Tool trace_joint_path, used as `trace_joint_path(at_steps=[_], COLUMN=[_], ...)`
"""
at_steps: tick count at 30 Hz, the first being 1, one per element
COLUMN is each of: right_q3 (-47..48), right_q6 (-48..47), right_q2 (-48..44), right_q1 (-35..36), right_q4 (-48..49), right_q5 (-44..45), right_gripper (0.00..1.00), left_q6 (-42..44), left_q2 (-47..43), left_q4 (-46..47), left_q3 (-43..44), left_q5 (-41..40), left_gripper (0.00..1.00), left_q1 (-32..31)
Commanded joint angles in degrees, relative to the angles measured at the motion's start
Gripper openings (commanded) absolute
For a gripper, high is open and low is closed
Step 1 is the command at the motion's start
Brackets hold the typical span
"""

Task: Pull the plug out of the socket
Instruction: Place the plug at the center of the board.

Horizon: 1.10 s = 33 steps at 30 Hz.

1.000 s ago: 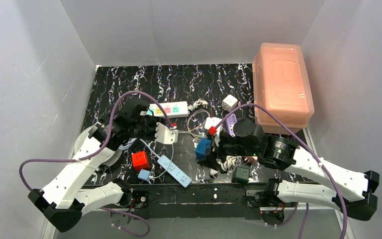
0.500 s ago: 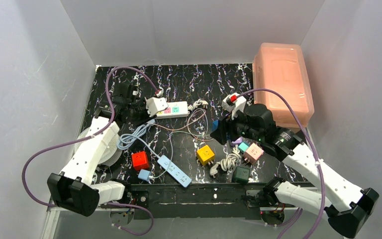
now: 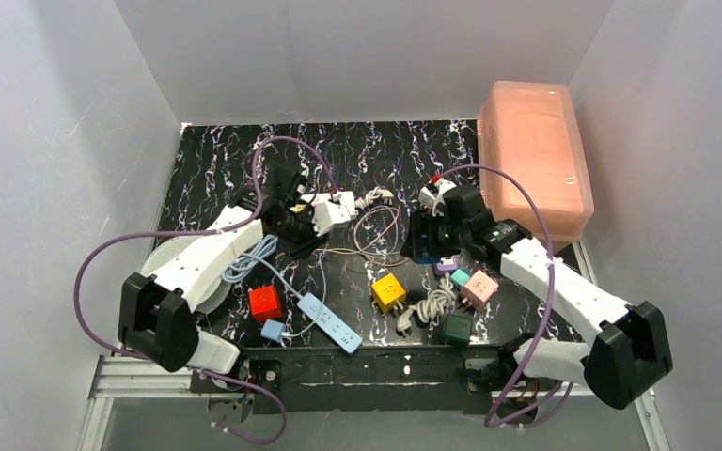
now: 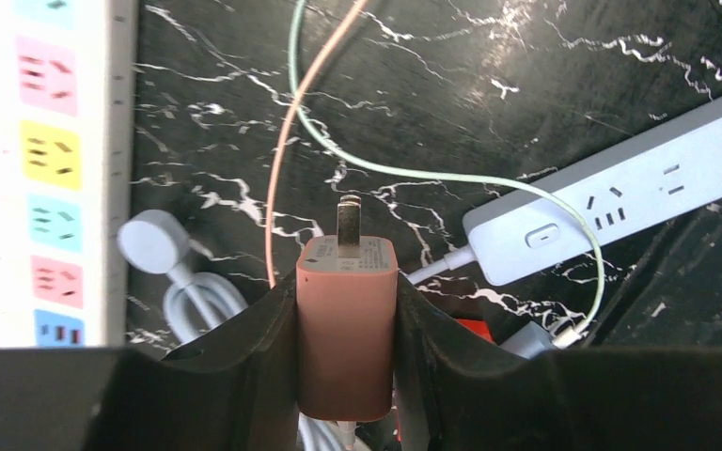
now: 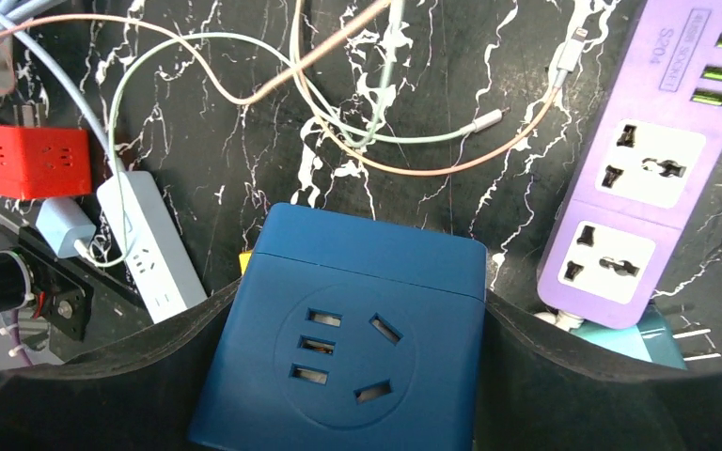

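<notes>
Bright, even white light up top, walls nearly washed out, and the glossy black table point(image 3: 367, 150) catches a soft sheen with only faint shadows. Left wrist view now: the socket point(image 4: 56, 169) glares almost blown-out at the left edge, the plug point(image 4: 346, 329) is sharp, the bottom edge dark and blurry. Right wrist: blue cube point(image 5: 348, 348) crisp, lower corners murky and soft.

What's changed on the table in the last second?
The right fingers carried the blue cube socket away from the near edge, uncovering the yellow cube. The left fingers swung back to the white power strip and now grip a pink plug clear of it. The red cube and pink bin stayed put.
</notes>
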Motion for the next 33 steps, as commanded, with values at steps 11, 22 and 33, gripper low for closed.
trace_joint_path(at_steps=[11, 22, 33], right_q3=[-0.3, 0.2, 1.7], right_q6=[4.7, 6.5, 6.7], right_q2=[10.8, 17.4, 20.1], right_q1=[-0.4, -0.5, -0.8], right_q4=[5.9, 8.5, 7.0], right_q5=[-1.9, -2.0, 1.9], right_gripper=[0.01, 0.02, 0.07], left_q6=[-5.4, -5.5, -7.6], left_q2=[9.9, 16.7, 18.5], left_q4=[-11.1, -11.2, -8.8], left_q3=[-0.3, 1.8, 5.5], left_q5=[-3.6, -7.2, -8.2], left_gripper=[0.06, 0.34, 0.81], left_q1=[-5.1, -5.2, -5.1])
